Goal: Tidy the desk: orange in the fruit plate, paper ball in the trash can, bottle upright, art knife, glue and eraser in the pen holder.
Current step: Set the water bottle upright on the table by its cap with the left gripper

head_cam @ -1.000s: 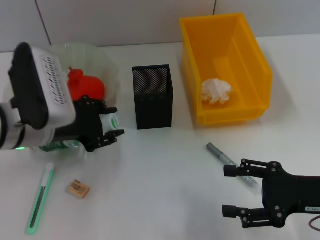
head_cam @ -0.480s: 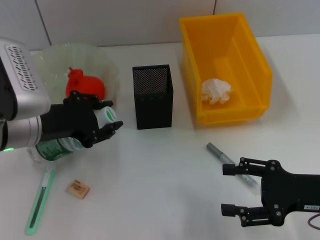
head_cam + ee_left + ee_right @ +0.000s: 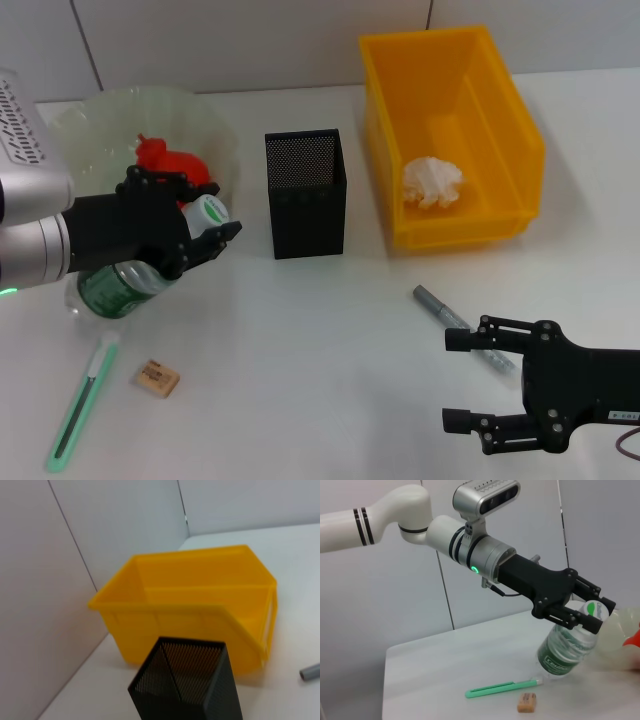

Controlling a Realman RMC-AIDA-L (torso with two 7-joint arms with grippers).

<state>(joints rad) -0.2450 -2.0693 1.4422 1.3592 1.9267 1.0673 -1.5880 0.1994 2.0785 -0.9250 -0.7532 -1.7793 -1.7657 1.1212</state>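
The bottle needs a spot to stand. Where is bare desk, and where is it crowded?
Bare desk lies between the eraser and the grey pen, in front of the pen holder. It is crowded by the fruit plate, where the left claw holds the bottle tilted above the art knife.

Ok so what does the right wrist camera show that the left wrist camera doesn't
Only the right wrist view shows the left gripper clamped on the tilted bottle, plus the green art knife and eraser lying on the table. Only the left wrist view shows the yellow trash can, black mesh pen holder and the tip of a grey glue stick. Both share the white table and wall.
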